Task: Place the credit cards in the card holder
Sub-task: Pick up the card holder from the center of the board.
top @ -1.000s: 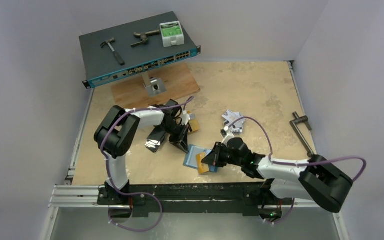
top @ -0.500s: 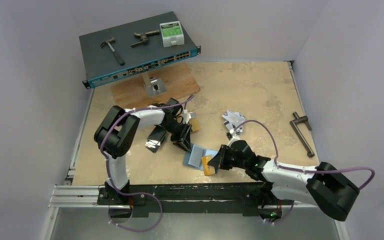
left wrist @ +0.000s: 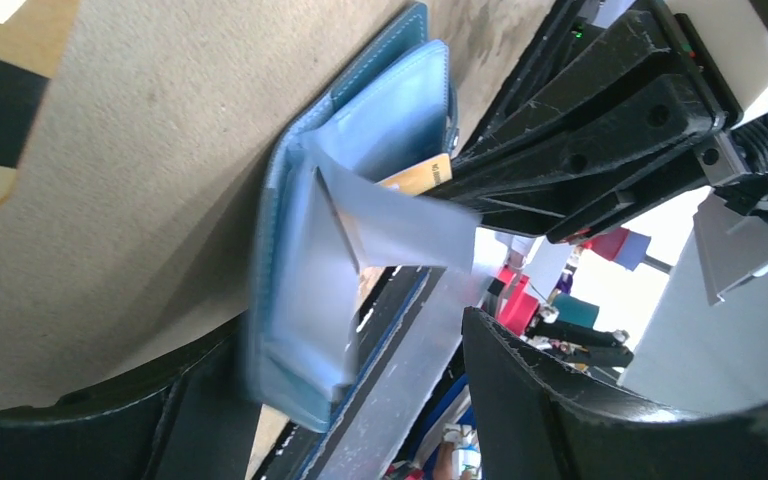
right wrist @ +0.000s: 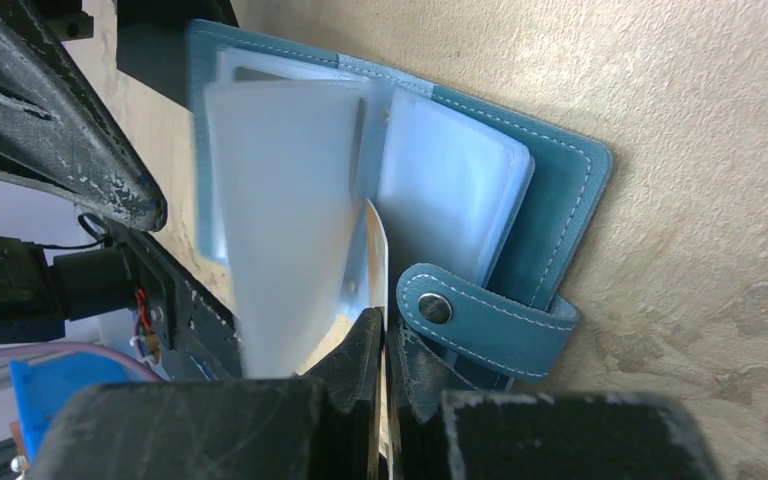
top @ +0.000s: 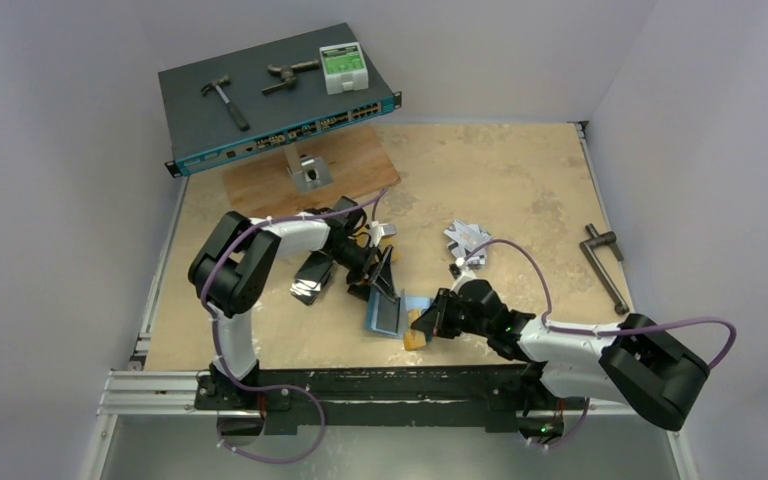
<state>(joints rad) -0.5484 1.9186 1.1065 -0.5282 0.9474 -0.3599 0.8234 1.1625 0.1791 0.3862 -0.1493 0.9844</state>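
Observation:
The teal card holder (top: 388, 314) lies open on the table, its clear inner sleeves (right wrist: 290, 200) fanned up and its snap strap (right wrist: 490, 320) to the side. My right gripper (top: 428, 322) is shut on a gold-orange credit card (top: 416, 337). In the right wrist view the card (right wrist: 376, 262) shows edge-on, its tip among the sleeves. My left gripper (top: 385, 280) stands open over the holder's far edge, its fingers (left wrist: 600, 400) either side of the holder (left wrist: 295, 310) without gripping. A black card stack (top: 312, 279) lies to the left. Silver-grey cards (top: 467, 240) lie further back.
A network switch (top: 270, 110) at the back left carries a hammer (top: 224, 98) and a small box (top: 343, 67), over a wooden board (top: 305, 175). A metal clamp (top: 603, 262) lies at the right edge. A tan card with a dark band (left wrist: 0, 100) lies near my left gripper.
My left gripper has opened and let go of the holder's sleeves. My right gripper has kept the gold card at the open holder.

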